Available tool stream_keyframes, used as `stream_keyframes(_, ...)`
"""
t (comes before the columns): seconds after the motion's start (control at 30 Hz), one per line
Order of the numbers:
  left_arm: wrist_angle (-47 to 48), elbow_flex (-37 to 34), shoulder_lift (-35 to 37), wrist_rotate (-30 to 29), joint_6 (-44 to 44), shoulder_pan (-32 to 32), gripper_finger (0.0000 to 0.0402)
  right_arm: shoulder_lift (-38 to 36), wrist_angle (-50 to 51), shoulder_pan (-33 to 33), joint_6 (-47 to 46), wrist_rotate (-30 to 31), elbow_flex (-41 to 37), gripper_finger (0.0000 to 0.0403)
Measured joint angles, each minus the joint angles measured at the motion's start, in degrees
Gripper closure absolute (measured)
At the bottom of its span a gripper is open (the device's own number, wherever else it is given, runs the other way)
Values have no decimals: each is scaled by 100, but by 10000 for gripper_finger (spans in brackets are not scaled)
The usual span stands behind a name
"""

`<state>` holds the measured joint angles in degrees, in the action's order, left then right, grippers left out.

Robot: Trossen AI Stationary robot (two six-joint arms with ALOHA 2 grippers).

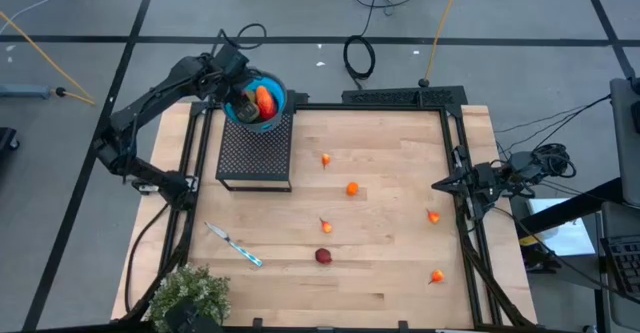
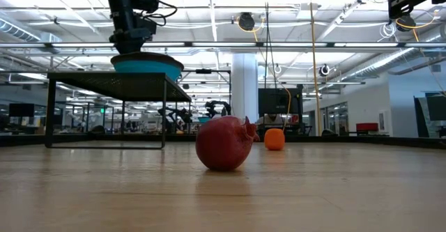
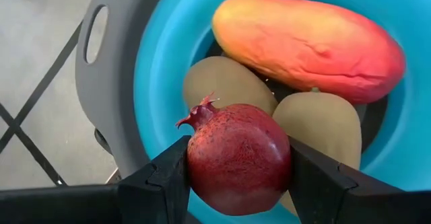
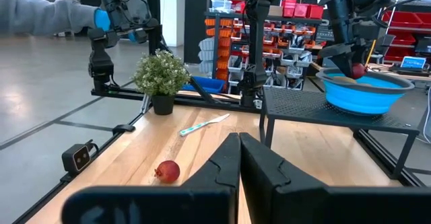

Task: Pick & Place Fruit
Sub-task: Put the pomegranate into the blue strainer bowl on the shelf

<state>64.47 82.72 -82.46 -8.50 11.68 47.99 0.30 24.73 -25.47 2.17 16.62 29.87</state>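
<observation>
The left end effector [image 3: 237, 183] hangs over the blue bowl [image 3: 161, 83], which stands on a black mesh stand [image 1: 255, 153] at the far left of the table [image 1: 390, 273]; its two fingers are clamped on a dark red pomegranate [image 3: 237, 158], one pad on each side. Directly beneath and just beyond that fruit lie two olive-brown ovals [image 3: 225, 83] and a long red-orange mango [image 3: 310, 46], filling most of the bowl floor. Risk: the pomegranate sits near the bowl's rim rather than over its middle, so a release here could let it strike an oval, roll up the sloped wall and escape over the edge onto the stand or the floor. A descent before release could press the held fruit into the ovals and shift the bowl on the mesh. Recommended judgement: move further over the bowl's centre before opening. To the right of this end effector, well apart on the table, several pieces await collection: small orange balls [image 1: 352, 188], a second dark red pomegranate [image 1: 323, 256], and further orange pieces [image 1: 437, 276] nearer the right side. The right end effector [image 4: 239, 150] is parked at the table's right edge, fingers fully closed and holding nothing.
</observation>
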Motion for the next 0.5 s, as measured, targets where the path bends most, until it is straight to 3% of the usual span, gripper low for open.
stream_keyframes(0.27,0,0,0,0,-8,0,201,0,0,0,0,1,0,401)
stream_keyframes(0.5,-2,0,0,-2,-131,0,150,0,0,-2,0,2,0,401)
